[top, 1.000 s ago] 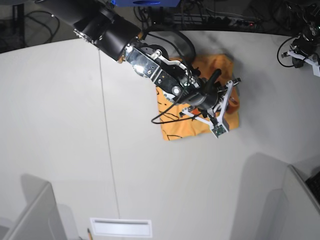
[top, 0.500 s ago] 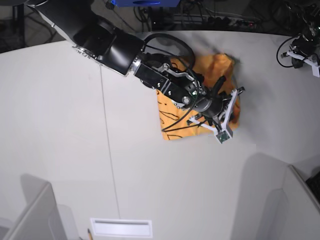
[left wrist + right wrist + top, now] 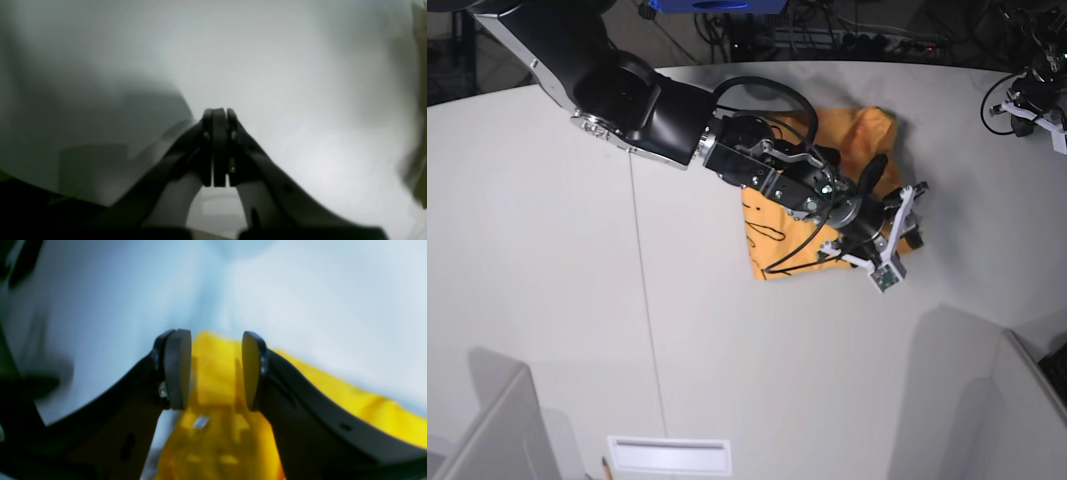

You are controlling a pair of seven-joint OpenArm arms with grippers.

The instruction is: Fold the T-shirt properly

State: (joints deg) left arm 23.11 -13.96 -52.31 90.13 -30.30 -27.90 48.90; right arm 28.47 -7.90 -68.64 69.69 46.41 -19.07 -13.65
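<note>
T-shirt (image 3: 859, 135) partly hidden under right pincer (image 3: 216, 370), jaws apart.

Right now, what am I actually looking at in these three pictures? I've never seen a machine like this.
It is a robot with two arms, each ending in a two-fingered gripper. One picture looks down from above on a pale table; the other two come from small cameras mounted on each wrist. On the table lies a folded yellow-orange T-shirt. The big black arm reaching over it carries the right gripper: its wrist camera shows the two fingers apart, the shirt just beyond them, nothing pinched. The left gripper, parked at the table's far corner in the overhead view, is pressed shut and empty, with only bare table ahead.
</note>
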